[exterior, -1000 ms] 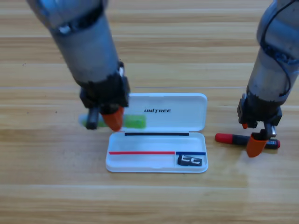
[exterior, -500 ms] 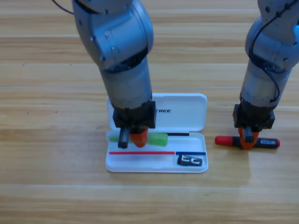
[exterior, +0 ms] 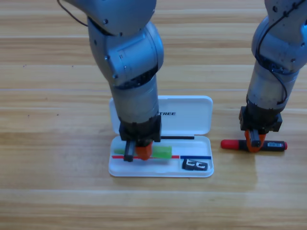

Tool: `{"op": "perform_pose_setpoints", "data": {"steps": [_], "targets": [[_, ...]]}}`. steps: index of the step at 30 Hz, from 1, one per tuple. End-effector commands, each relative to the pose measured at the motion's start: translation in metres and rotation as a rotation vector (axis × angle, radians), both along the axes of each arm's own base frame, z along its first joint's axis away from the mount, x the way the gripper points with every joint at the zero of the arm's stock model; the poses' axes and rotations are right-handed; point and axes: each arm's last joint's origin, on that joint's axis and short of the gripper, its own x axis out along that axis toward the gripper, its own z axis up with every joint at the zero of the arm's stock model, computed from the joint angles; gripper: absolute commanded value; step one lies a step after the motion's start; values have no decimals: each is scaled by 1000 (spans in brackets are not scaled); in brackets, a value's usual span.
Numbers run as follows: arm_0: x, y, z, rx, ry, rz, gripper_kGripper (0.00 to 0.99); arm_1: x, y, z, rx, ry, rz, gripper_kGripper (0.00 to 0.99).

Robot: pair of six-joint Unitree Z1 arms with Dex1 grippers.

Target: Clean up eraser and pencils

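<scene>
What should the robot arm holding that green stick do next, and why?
Probably open and let go: the left gripper holds the green pencil low over the white case's tray, beside the eraser. The right gripper is down on the black pen.

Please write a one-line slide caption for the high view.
Left claw holds the green pencil over the white case; right claw is down on the red-capped pen.

A single fixed high view looks steeply down on the wooden bench (exterior: 48, 191) from fairly close, so the white case (exterior: 192, 117) sits just below the frame's centre while both arms enter from the top edge, one upper left of centre, one at upper right
</scene>
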Motion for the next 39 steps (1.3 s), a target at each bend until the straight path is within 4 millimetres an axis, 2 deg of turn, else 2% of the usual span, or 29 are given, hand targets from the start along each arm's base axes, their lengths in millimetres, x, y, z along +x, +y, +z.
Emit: {"op": "perform_pose_setpoints", "data": {"steps": [1, 17, 24, 32, 35, 39], "targets": [[-7, -8, -27, 42, 46, -11, 0, 9, -16, -23, -47, 39, -35, 0], [-12, -8, -21, 14, 64, -15, 0, 6, -18, -13, -47, 20, -37, 0], [-12, -9, -21, 8, 64, -17, 0, -5, -27, 17, -27, -6, -37, 0], [-12, -10, -19, 0, 61, -10, 0, -32, -39, 69, 24, -13, -24, 0], [-12, -10, -19, 0, 61, -8, 0, -38, -38, 75, 32, -6, -13, 0], [-12, -10, -19, -2, 64, -7, 0, -42, -33, 73, 38, 19, -3, 0]]}}
